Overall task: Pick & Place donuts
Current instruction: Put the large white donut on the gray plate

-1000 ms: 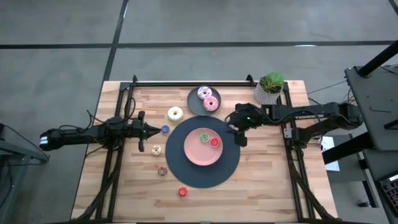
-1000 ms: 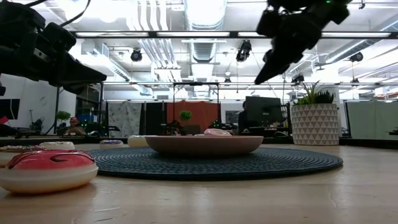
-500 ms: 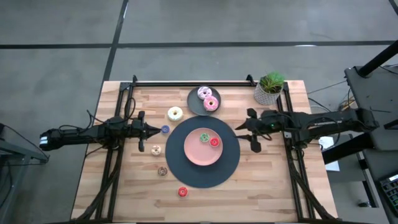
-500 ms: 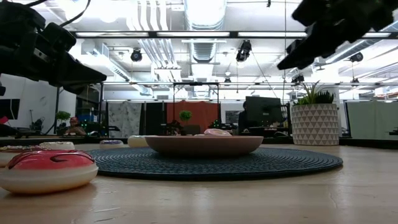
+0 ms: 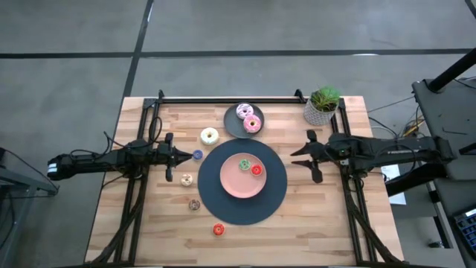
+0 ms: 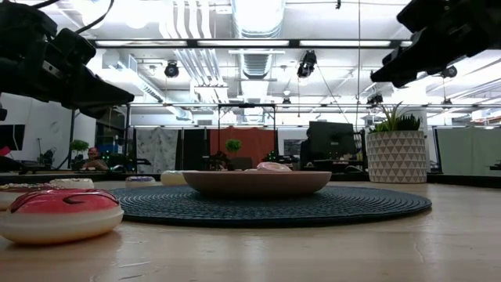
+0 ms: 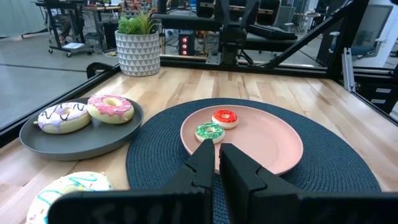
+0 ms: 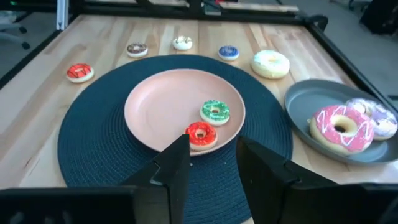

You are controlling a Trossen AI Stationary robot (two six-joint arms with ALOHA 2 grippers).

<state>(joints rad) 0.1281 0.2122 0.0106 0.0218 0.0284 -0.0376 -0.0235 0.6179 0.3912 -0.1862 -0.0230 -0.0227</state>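
A green donut (image 5: 244, 164) and a red donut (image 5: 256, 170) lie on the round pink plate (image 5: 232, 187). The pink donut (image 5: 253, 123) and the white-pink sprinkled donut (image 5: 244, 112) lie on the small dark grey plate (image 5: 230, 121). On the wood lie the cream donut (image 5: 210, 136) and tiny blue (image 5: 197, 155), tan (image 5: 187, 179), brown (image 5: 194, 205) and red (image 5: 219, 230) donuts. My right gripper (image 8: 214, 163) is open and hovers right of the mat. My left gripper (image 7: 217, 163) is shut and hovers by the blue donut.
The pink plate sits on a dark round woven mat (image 5: 275, 197). A potted plant (image 5: 322, 106) stands at the far right corner, close behind my right arm. Black frame rails run along the left, right and far edges. Bare wood shows near the front edge.
My right gripper has drawn back from over the pink plate's right rim toward the table's right edge, and now hovers beyond the mat. The donuts have not moved.
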